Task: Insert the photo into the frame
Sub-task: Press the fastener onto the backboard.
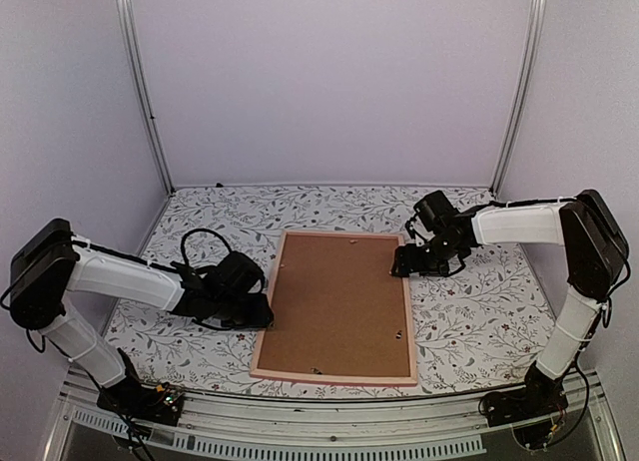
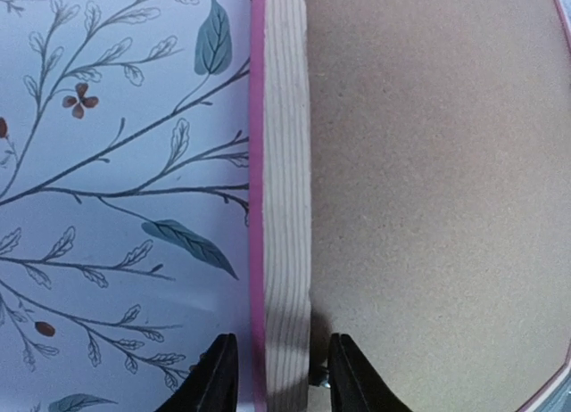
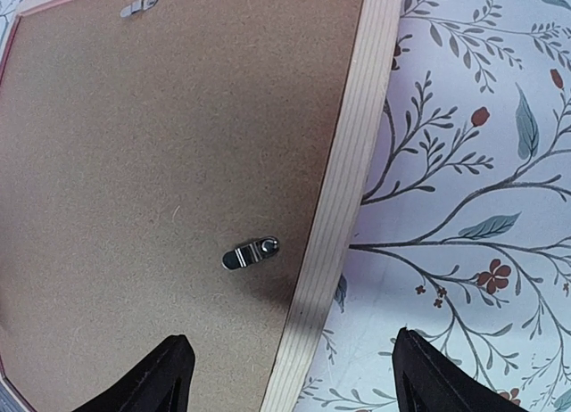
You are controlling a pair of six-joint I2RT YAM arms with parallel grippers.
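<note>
Left wrist alone shows the left gripper (image 2: 281,358) straddling a rail of the frame (image 2: 285,162), which lies back-up on the table (image 1: 479,311). The jaws are not clamped. Right wrist alone shows the right gripper (image 3: 293,350) gaping above a metal clip (image 3: 251,252).

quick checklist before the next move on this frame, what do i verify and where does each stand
1. Photo in view: not ok; none of the three views shows it.
2. Frame lying back up on the table: ok.
3. Backing out of the frame: not ok; it fills the opening.
4. Left gripper astride the frame's left rail: ok. Whether it grips: it does not.
5. Right gripper open, with the right rail between its fingers: ok.
6. Turn clip released: cannot tell; it lies on the backing, short of the rail.
</note>
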